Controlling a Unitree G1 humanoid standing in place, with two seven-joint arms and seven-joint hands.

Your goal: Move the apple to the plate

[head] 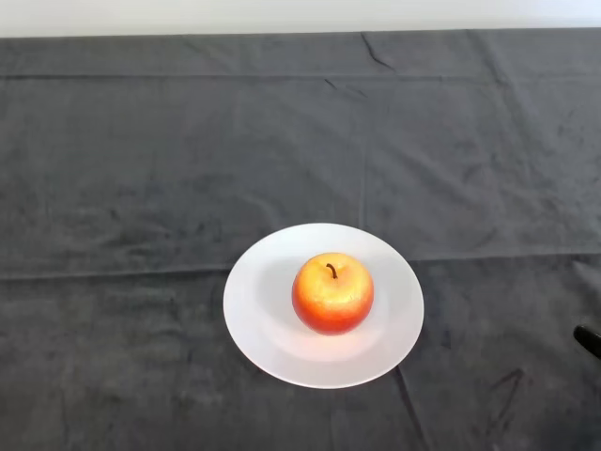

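Looking down in front of me, I see the apple (332,293) sitting on the plate (258,310), a little right of the plate's middle and well inside its rim. The apple stands upright, its short dark stem (331,271) pointing up from the dimple on top. Its skin is red and orange, with a yellower patch over the crown. It throws a soft reddish glow on the white surface just below it. The plate is round, white and plain, and it lies flat on the dark cloth (141,169) that covers the table. It sits in the nearer half of my view and slightly right of centre. Bare white shows all around the apple, most widely on the left side. The cloth is dark grey and creased. One long fold runs across it level with the plate's far edge, another runs across farther back, and a straight crease comes down from the far side towards the plate. More wrinkles lie in the near right corner. Beyond the far edge of the cloth is a pale strip of wall (282,14). At the right edge of my view, level with the plate's near side, a small black shape (589,340) pokes in. I cannot tell what it is.
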